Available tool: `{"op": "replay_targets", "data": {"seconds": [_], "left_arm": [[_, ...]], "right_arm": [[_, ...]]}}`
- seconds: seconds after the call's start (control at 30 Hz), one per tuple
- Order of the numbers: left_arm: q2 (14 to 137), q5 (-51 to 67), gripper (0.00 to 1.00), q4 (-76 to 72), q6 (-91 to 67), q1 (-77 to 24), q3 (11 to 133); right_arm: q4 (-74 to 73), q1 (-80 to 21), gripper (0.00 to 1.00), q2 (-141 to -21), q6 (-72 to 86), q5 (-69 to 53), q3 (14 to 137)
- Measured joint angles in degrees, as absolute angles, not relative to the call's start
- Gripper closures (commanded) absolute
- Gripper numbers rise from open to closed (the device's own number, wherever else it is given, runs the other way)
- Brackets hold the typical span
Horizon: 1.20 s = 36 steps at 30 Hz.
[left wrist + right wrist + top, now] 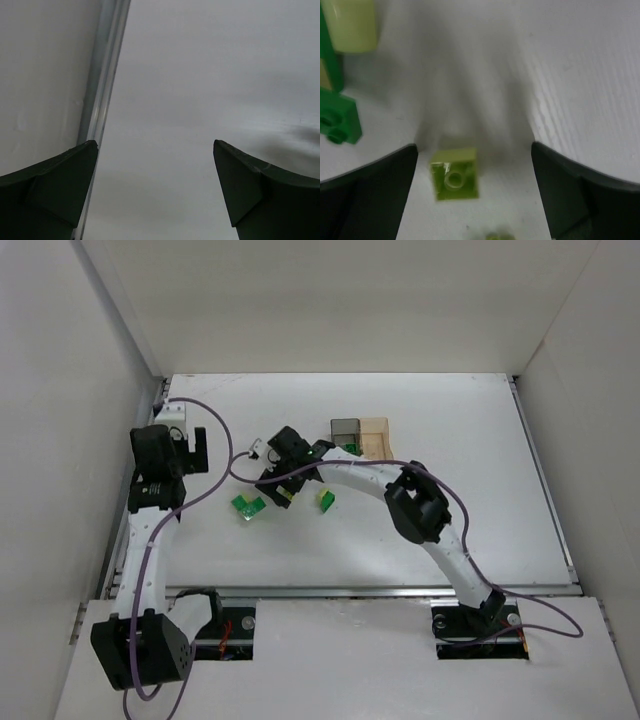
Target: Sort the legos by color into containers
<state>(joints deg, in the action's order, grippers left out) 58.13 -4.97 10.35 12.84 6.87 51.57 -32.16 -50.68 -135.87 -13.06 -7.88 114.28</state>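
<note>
The right wrist view shows 1 pale lego (pixel 454 174) on the tabletop (pixel 580 75) between the wide-open right gripper (pixel 475 150) jaws. The top view adds the containers (pixel 375 430) beyond it and the left gripper (pixel 190 452), empty and wide.

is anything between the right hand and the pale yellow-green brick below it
Nothing visible: the open right hand frames the pale yellow-green brick on bare table; the dark green brick lies off to one side.

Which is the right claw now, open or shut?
Open. The right gripper has its fingers wide apart, a yellow-green brick lying untouched between them.
</note>
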Motion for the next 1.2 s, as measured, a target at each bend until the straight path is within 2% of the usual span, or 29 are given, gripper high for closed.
{"op": "replay_targets", "data": {"seconds": [0.13,0.2,0.23,0.3,0.5,0.53,0.6,0.67,0.7,0.73,0.77,1.0,1.2], "left_arm": [[56.9,-4.1,0.00,12.0,12.8,6.9,48.4],[55.9,-3.4,0.00,12.1,12.6,6.9,48.3],[55.4,-3.0,0.00,11.9,12.4,6.9,48.3],[54.7,-2.7,0.00,11.5,12.1,6.9,48.3],[54.7,-1.3,0.02,11.2,11.6,6.9,48.3],[54.7,-1.0,0.02,11.2,11.7,6.9,48.3],[54.7,-0.1,0.03,11.2,11.7,6.9,48.3],[54.9,1.2,0.03,11.0,11.9,6.9,48.3],[55.0,2.1,0.03,11.0,12.1,6.9,48.3],[55.1,3.1,0.03,11.0,12.4,7.0,48.3],[55.2,3.9,0.01,11.0,12.7,7.0,48.3],[55.4,10.5,0.01,11.7,18.8,6.5,47.9],[55.9,16.3,0.02,17.0,26.4,5.6,46.5]], "right_arm": [[-31.6,-50.7,0.03,-136.8,-12.9,-1.3,115.0],[-30.8,-50.6,0.08,-136.4,-12.8,-0.7,114.1],[-30.5,-50.6,0.15,-135.9,-12.7,-0.4,113.3],[-29.7,-50.7,0.19,-134.8,-12.7,-0.4,111.3],[-29.5,-52.0,0.20,-133.7,-12.3,0.0,109.6],[-29.6,-52.2,0.23,-133.7,-11.9,0.1,109.6],[-30.1,-52.7,0.38,-133.6,-11.0,0.3,109.5],[-30.4,-53.0,0.58,-133.4,-9.9,0.1,109.1],[-30.6,-53.0,0.81,-133.3,-9.4,0.1,108.9],[-30.8,-53.1,0.93,-133.2,-9.2,0.1,108.8],[-31.2,-53.1,1.00,-132.9,-8.7,0.3,108.8],[-33.5,-52.5,1.00,-130.9,-4.4,1.4,108.4],[-28.8,-43.9,1.00,-118.3,6.3,-4.1,103.0]]}}
